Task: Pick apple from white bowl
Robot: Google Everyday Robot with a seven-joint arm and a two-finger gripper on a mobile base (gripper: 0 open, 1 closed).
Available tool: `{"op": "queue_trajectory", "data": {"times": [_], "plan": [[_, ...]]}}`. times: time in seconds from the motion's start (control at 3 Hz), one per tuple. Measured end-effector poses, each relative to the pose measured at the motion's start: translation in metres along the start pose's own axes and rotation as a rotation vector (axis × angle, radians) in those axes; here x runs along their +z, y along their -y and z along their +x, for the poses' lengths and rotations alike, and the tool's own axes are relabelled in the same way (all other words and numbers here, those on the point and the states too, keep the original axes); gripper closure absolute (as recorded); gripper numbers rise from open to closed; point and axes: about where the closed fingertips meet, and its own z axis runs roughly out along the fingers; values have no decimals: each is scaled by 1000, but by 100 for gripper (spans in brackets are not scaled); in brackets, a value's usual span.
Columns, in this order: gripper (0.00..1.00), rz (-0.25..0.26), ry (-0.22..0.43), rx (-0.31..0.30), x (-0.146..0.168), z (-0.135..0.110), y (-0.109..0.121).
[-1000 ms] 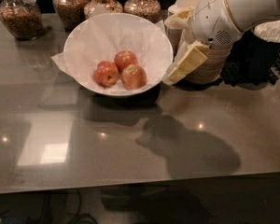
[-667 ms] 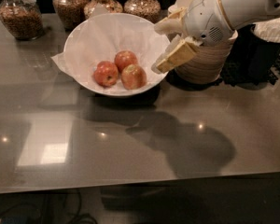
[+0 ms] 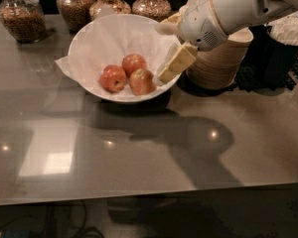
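The white bowl [image 3: 92, 43], lined with crinkled white paper, stands at the back middle of the grey table. Three red apples lie in it. The apple [image 3: 142, 82] with the paler yellow-orange blush is front right, beside a redder apple [image 3: 113, 78] on the left and another [image 3: 133, 63] behind. My gripper [image 3: 164, 51] hangs over the bowl's right rim, just right of the apples. It is open and empty. Its lower finger [image 3: 176, 62] points down at the blushed apple and stays apart from it.
Several glass jars of nuts [image 3: 24, 18] line the back edge. A stack of small off-white disposable bowls [image 3: 221, 61] stands right of the white bowl, behind my arm. Dark holders with white items [image 3: 283, 38] stand at far right. The table's front edge [image 3: 139, 195] runs across below.
My gripper has moved left from beside the stacked bowls to over the white bowl's right rim, closer to the apples. The apples have not moved.
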Motion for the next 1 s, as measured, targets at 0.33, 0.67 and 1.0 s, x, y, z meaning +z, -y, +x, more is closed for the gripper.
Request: {"op": "queue_trajectory", "data": {"times": [0.33,0.67,1.0], "plan": [[17,-32,-10,31,20,15,7],[22,-53,-14,61,34,20,14],[22,-63,-13,92,43,22,21]]}}
